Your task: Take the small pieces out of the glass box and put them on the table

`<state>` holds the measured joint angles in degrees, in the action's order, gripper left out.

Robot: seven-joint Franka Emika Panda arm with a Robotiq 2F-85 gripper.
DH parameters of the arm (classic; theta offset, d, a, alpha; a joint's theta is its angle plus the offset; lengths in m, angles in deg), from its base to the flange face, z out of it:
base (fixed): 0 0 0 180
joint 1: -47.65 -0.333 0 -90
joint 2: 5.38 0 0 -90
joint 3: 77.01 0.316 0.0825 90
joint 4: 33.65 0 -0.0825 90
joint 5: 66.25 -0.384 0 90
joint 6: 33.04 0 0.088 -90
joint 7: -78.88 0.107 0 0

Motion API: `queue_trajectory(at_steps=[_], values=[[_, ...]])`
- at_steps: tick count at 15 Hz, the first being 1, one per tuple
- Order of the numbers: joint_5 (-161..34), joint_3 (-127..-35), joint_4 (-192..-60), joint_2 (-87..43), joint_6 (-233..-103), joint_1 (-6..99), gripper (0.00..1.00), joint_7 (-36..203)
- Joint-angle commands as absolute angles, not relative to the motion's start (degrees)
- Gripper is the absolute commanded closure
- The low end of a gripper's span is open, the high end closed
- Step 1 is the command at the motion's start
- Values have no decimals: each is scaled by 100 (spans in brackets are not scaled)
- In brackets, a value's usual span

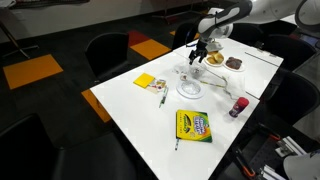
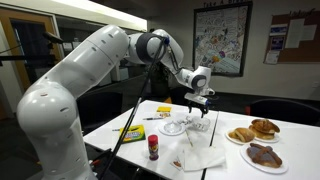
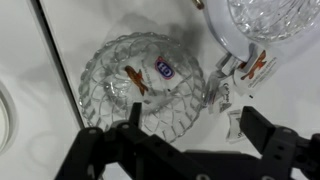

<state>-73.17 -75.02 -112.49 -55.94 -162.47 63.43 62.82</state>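
The glass box [image 3: 140,90] is a clear faceted container in the middle of the wrist view. It holds an orange-brown piece [image 3: 136,80] and a small blue-and-white piece [image 3: 165,68]. Another orange piece in clear wrap [image 3: 256,65] and a clear wrapper [image 3: 226,97] lie on the white table [image 3: 60,60] to its right. My gripper [image 3: 195,128] is open and empty, hovering above the box's right edge and the table beside it. It shows above the box [image 1: 186,72] in both exterior views [image 1: 200,50] [image 2: 197,103].
A round cut-glass dish [image 3: 272,15] [image 1: 190,90] stands next to the box. Two plates of brown pastries [image 1: 215,60] [image 2: 262,155], a crayon box [image 1: 192,125], a red bottle [image 1: 238,106], yellow notes [image 1: 147,82] and dark chairs [image 1: 110,52] surround it.
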Motion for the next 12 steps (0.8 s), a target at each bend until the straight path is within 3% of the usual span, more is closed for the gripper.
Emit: queue_trajectory(at_steps=[1,12], values=[[-7232,-7611,-11182,-5783,-16291,6104,0,6517],[-7164,-7790,-11255,-5640,-16305,6007,0,6873]])
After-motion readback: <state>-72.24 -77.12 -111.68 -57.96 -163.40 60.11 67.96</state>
